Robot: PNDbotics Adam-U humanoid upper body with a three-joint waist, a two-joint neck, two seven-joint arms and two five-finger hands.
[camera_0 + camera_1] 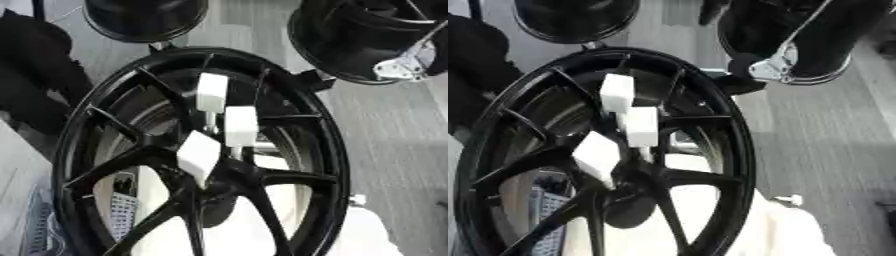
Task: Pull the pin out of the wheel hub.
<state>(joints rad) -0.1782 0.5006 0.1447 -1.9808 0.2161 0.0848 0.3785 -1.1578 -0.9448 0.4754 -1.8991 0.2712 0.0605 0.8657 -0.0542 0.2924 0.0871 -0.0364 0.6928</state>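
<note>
While only part of a robot hand shows in either view, so finger state cannot be told, three white pins (212, 91) stand at the black wheel hub (210, 175), frame centre; they look light, rigid, best gripped by their blocky heads.

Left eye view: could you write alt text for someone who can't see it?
A large black spoked wheel fills the view, with three white blocks clustered at its hub. Two more black wheels lie beyond it on a grey floor, and a silver metal part shows at upper right. It is part of a robot hand.
</note>
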